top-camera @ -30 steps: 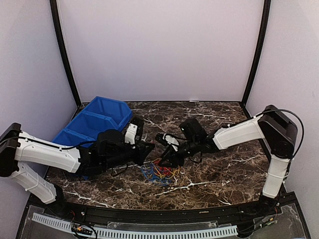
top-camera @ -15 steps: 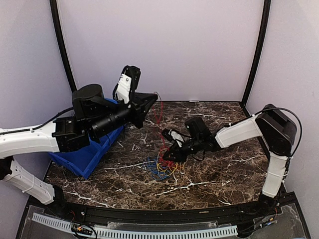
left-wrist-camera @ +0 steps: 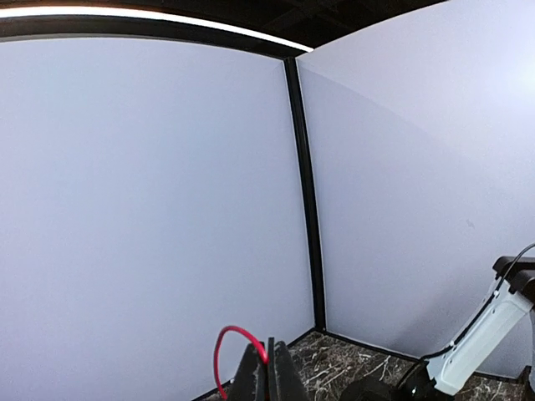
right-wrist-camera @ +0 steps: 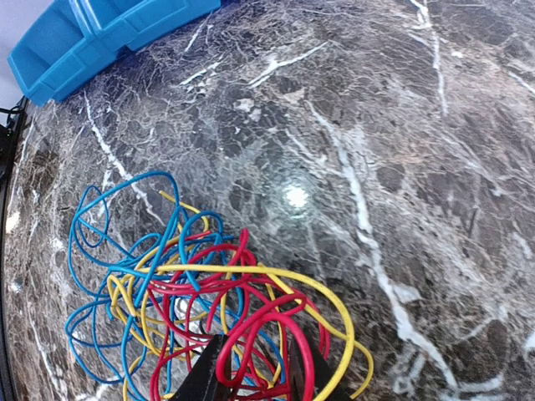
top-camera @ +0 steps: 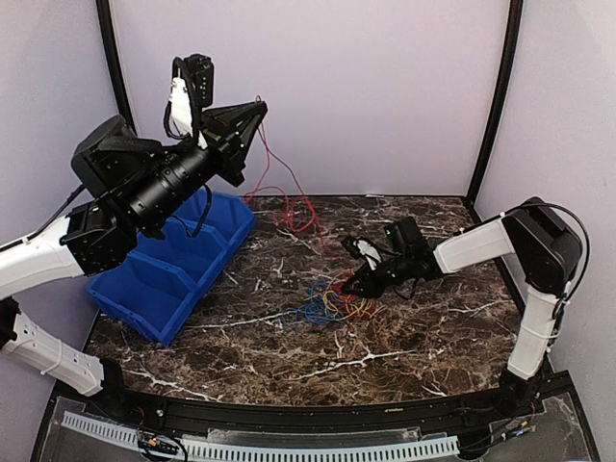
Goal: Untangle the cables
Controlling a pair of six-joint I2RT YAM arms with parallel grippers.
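Observation:
My left gripper [top-camera: 254, 106] is raised high over the middle of the table, shut on the red cable [top-camera: 289, 218]. That cable hangs from it down toward the table's middle. In the left wrist view the fingers [left-wrist-camera: 269, 368] pinch the red cable [left-wrist-camera: 219, 355], which loops to their left. The tangle of red, blue and yellow-orange cables [top-camera: 332, 306] lies mid-table. My right gripper [top-camera: 356, 285] is low at its right edge. In the right wrist view its jaws [right-wrist-camera: 255, 378] hold red loops [right-wrist-camera: 302, 339], with the yellow cable [right-wrist-camera: 243, 269] and blue cable [right-wrist-camera: 160, 247] spread beyond.
A blue divided bin [top-camera: 173, 265] stands on the left of the marble table [top-camera: 433, 337], under the raised left arm; it also shows in the right wrist view [right-wrist-camera: 84, 33]. Grey walls with black corner posts [top-camera: 491, 106] close in the back.
My left arm has swung up from table level to high above the table's middle, drawing the red cable out of the tangle. My right gripper and the tangle have shifted right.

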